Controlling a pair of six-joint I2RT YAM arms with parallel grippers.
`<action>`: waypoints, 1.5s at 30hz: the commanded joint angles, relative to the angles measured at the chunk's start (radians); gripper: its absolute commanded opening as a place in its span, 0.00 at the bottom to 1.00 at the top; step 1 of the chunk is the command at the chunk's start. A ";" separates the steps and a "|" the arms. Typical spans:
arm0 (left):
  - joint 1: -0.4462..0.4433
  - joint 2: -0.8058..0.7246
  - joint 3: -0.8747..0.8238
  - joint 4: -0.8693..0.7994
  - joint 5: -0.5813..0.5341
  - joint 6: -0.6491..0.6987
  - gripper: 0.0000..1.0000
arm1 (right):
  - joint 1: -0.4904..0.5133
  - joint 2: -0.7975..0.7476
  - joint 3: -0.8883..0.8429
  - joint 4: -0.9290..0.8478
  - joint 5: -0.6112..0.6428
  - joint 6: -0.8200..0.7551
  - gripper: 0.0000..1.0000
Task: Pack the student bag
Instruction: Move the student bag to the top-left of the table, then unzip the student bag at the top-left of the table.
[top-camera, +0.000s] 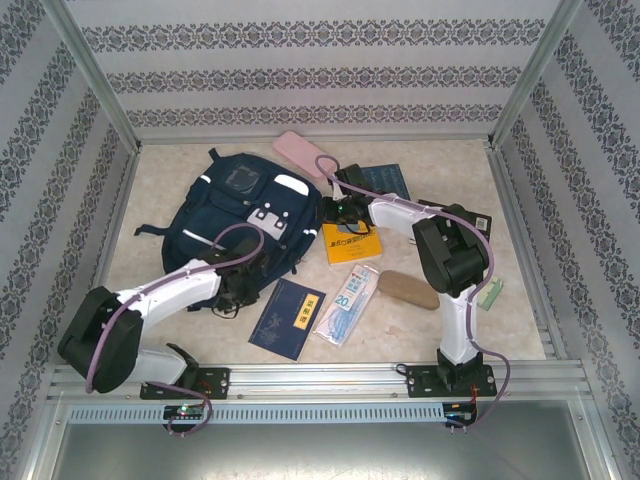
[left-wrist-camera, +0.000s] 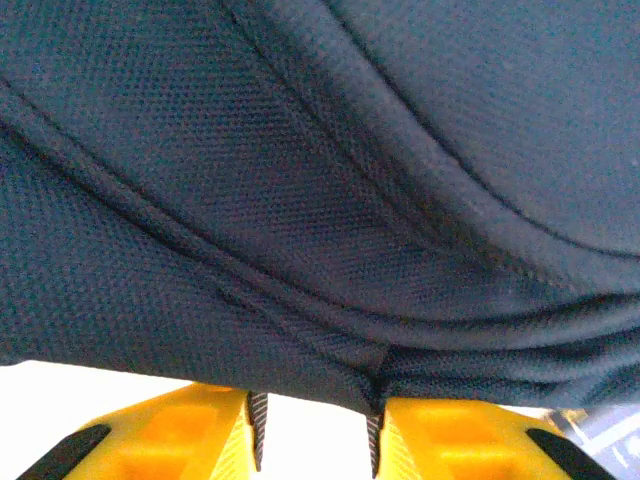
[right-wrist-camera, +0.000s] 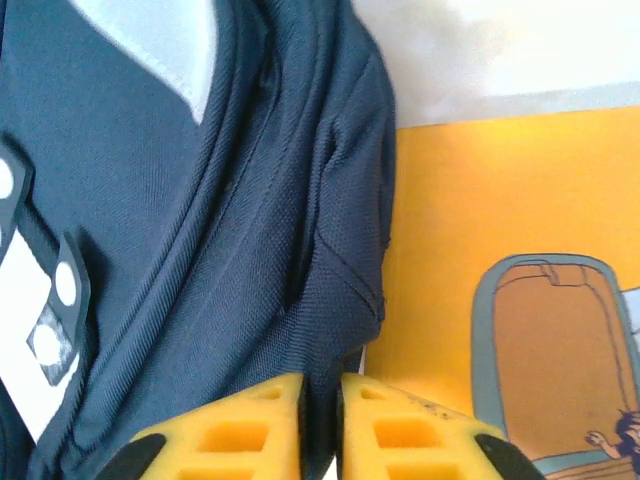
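From above, the student bag (top-camera: 245, 215) lies flat on the table. The left gripper (top-camera: 232, 288) is at its near edge and the right gripper (top-camera: 340, 203) at its right side.

Left wrist: the jaws stand partly apart against the bag's fabric; whether they grip it I cannot tell.

Right wrist: the jaws are nearly closed, pinching the bag's side fold beside a yellow book (right-wrist-camera: 450, 220).

It would probably be best to pull both holds apart gently so the fabric does not slip free.

Top view is bright and even, with diffuse light from overhead. I see only soft, short shadows under the arms and beside the student bag (top-camera: 240, 215) on the table (top-camera: 160, 185). The frame posts splay outward toward the corners. In the left wrist view the bag weave is sharp mid-frame, the background below is blown out white, and the left gripper fingers (left-wrist-camera: 170, 435) are soft. In the right wrist view the cloth is in focus, there's white glare top right, and the right gripper fingers (right-wrist-camera: 240, 435) are slightly blurred.
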 joint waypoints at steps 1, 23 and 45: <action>0.106 0.026 0.047 0.013 -0.076 0.127 0.34 | 0.012 0.011 0.021 -0.046 -0.015 -0.007 0.12; 0.248 0.051 0.147 0.276 0.073 0.397 0.47 | 0.104 -0.037 0.000 -0.029 -0.037 0.355 0.51; -0.034 -0.002 -0.033 0.575 -0.045 0.389 0.51 | 0.096 0.084 0.127 -0.022 -0.125 0.501 0.00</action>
